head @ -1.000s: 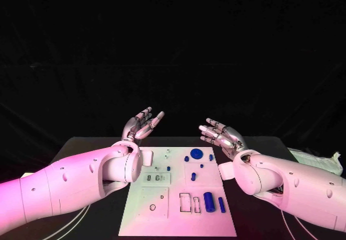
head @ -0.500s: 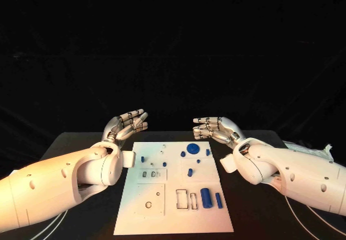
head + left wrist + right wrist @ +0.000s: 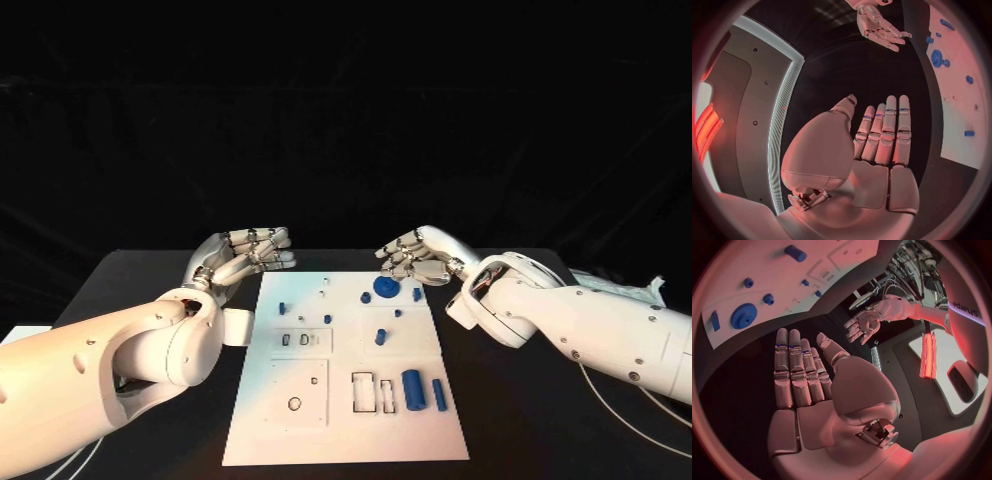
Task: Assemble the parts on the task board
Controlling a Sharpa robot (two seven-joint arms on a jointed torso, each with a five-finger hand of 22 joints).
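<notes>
left hand (image 3: 242, 252) and right hand (image 3: 418, 255) raised past the board's (image 3: 346, 420) far end, fingers apart, holding nothing. board mid counter (image 3: 130, 290); blue parts (image 3: 414, 390) lying on it, smaller ones hard to make out.

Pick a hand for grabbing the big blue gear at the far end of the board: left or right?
Probably right. The right hand hovers open just beyond the blue gear, while the left hand sits off the task board's left edge, farther away.
</notes>
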